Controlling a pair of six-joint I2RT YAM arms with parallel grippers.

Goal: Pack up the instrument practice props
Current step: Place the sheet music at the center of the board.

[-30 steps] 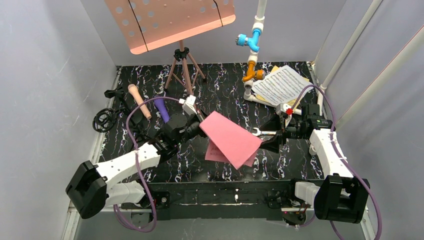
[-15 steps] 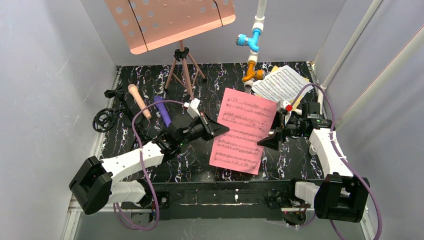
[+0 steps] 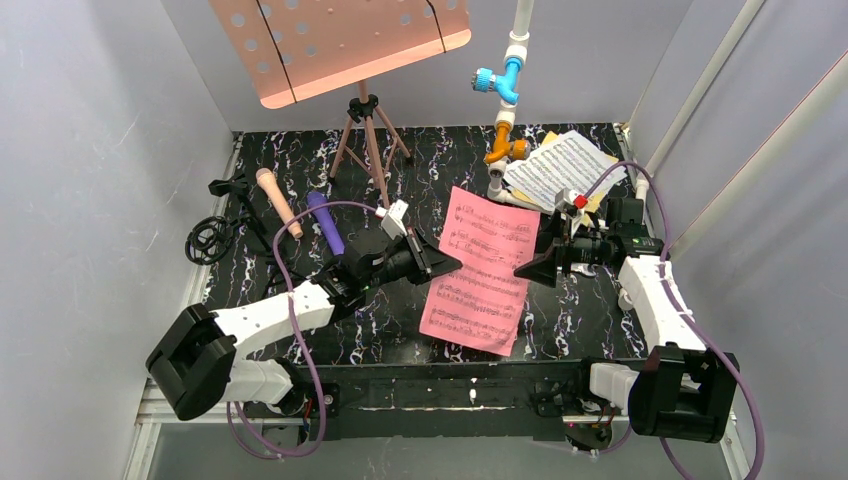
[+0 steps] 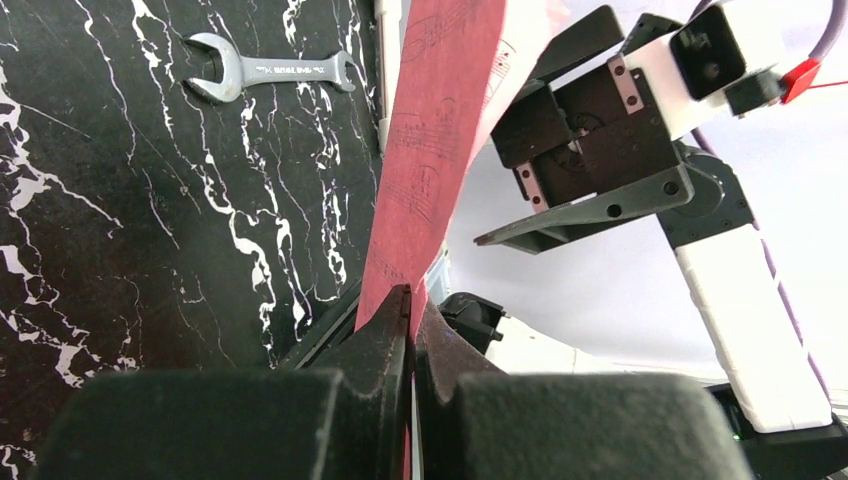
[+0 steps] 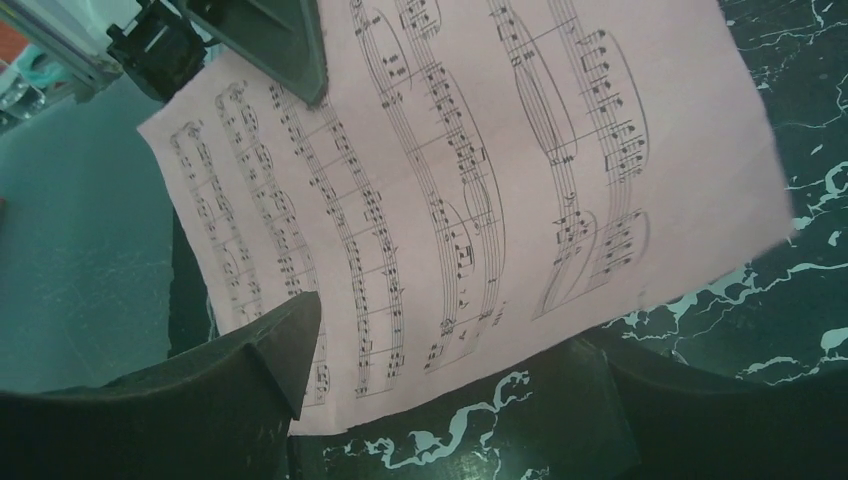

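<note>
Top cam: left pincer (image 3: 438, 262) is pinching the pink music sheet (image 3: 478, 275), holding it over the middle of the table (image 3: 450, 160). Left wrist: sheet clamped edge-on, wrench (image 4: 270, 72) flat beyond it. Right wrist: right pincer (image 5: 450, 345) spread, sheet's edge between its fingers

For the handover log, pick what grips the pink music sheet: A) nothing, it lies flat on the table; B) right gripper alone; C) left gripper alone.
C: the left gripper is pinched shut on the pink music sheet, while the right gripper is open.
</note>
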